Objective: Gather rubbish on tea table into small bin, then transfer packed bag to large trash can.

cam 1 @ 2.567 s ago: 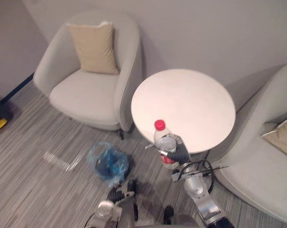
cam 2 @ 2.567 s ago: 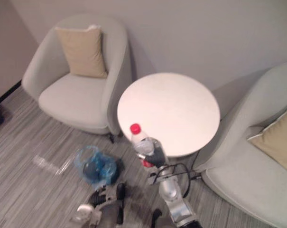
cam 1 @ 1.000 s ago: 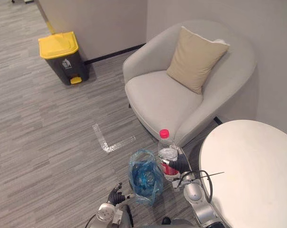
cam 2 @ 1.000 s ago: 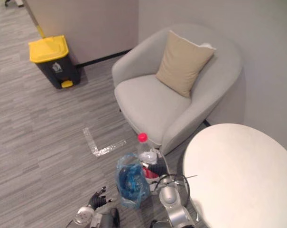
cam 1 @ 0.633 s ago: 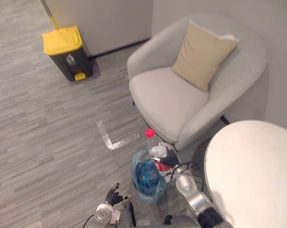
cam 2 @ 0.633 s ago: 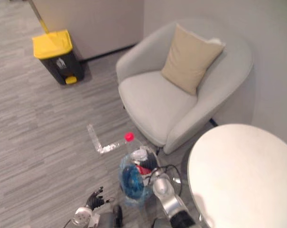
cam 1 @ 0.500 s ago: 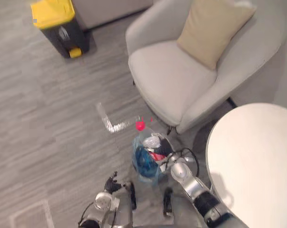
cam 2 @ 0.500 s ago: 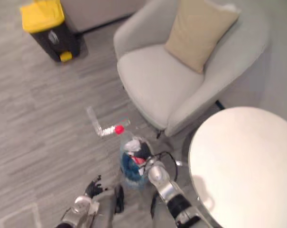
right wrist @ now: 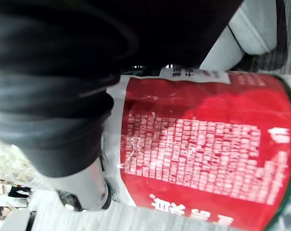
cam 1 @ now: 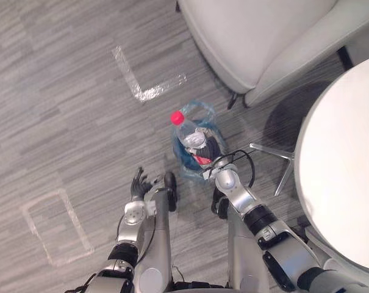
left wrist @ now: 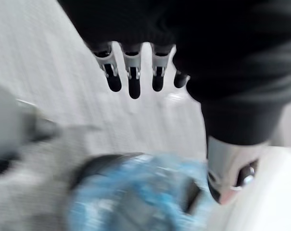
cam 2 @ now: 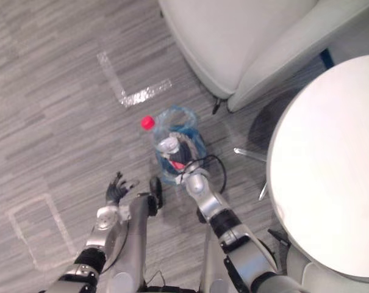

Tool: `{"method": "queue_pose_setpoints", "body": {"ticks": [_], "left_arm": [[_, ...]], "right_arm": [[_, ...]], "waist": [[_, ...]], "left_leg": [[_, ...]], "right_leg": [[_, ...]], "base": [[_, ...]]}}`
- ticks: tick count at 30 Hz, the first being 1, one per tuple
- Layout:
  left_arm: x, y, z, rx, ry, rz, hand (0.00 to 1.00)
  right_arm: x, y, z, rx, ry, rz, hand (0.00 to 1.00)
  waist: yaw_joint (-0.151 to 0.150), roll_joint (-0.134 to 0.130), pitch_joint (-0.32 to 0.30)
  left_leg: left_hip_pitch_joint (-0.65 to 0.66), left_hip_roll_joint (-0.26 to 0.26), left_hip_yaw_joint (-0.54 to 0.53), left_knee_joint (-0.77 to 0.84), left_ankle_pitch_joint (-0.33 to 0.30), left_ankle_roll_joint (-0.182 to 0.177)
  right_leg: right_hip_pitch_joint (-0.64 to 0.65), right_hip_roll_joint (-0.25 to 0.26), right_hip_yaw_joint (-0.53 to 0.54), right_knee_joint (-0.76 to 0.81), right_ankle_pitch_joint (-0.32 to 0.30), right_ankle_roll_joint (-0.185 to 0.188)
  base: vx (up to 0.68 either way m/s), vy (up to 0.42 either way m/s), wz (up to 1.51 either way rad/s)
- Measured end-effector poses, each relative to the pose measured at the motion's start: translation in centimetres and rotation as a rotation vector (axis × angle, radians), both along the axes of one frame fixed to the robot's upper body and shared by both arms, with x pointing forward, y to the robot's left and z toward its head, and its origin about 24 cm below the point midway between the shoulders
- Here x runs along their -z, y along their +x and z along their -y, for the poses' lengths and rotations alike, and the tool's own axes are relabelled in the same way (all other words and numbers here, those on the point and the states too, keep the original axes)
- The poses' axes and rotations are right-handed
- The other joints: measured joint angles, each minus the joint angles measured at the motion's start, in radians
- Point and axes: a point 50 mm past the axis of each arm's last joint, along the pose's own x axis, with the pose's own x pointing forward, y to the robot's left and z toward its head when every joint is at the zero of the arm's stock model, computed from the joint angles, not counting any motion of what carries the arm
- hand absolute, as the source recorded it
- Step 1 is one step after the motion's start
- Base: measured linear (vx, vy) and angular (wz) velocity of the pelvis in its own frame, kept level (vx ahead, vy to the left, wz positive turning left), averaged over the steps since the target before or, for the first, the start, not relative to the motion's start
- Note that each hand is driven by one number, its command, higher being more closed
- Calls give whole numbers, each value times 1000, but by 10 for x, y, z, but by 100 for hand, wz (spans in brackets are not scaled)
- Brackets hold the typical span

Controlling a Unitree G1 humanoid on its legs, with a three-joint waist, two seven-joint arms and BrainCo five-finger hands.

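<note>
Hands first, nearest in: the left hand [cam 1: 137,182] hovers low over the grey floor [cam 1: 62,140], its fingers [left wrist: 131,79] straight and spread with nothing in them, just beside the small bin [cam 1: 184,165]. The right hand [cam 1: 212,146] is the busy one, with its fingers wrapped tight round the middle of the plastic bottle [cam 1: 188,132]. It sits right at the bin's mouth, over the blue bag [cam 2: 173,115] that lines it. Now the relation that counts: the bottle's long axis is tilted, red cap [cam 1: 177,117] pointing away and to the robot's left, base end down toward the bag. So the drop looks like a simple release or a short lowering, and the right hand is plainly the one to do it. Whether the base is already inside the rim, I cannot tell. The label [right wrist: 203,154] is red with rows of small white print. Beyond the bin there's an L of tape [cam 1: 149,91] on the floor, then the pale armchair [cam 1: 257,36]. The round white table [cam 1: 349,152] stands off to the right.
</note>
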Motion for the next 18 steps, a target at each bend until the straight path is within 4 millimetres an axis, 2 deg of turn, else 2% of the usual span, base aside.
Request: {"method": "queue_pose_setpoints", "body": {"ticks": [2,5,8,12,13,18], "left_arm": [[-13,-9,-1,16,-6,67,0],[-28,-13,2,38,-7,135,0],[-48,-15,5,65,-13,225,0],[-63,-16,7,86,-16,294,0],[-63,-17,7,87,-18,297,0],[-63,-22,11,106,-31,298,0]], "right_arm": [[-20,9,10,27,-22,65,100],[-36,16,25,68,-46,107,100],[-40,20,37,104,-55,111,100],[-44,23,48,133,-64,121,100],[-44,24,50,144,-65,114,0],[-38,26,61,196,-53,81,0]], "waist": [[14,0,0],[29,-1,5],[28,-1,7],[28,-2,7],[28,-2,7],[22,-3,8]], "left_leg": [[-81,-18,-16,0,29,1],[-138,-30,-23,-1,49,1],[-172,-45,-38,-6,59,-3],[-210,-62,-40,-39,79,-7],[-223,-62,-41,-43,84,-9],[-234,-62,-43,-55,94,-13]], "right_leg": [[-79,-17,-11,25,1,-1],[-138,-28,-14,47,1,-1],[-169,-42,-24,62,-8,5],[-222,-59,-28,66,-11,2],[-238,-60,-30,69,-11,1],[-254,-62,-37,76,-13,0]], "base": [[-46,8,30],[-6,8,16],[9,2,18],[-6,-13,18],[8,-20,7],[6,-6,2]]}}
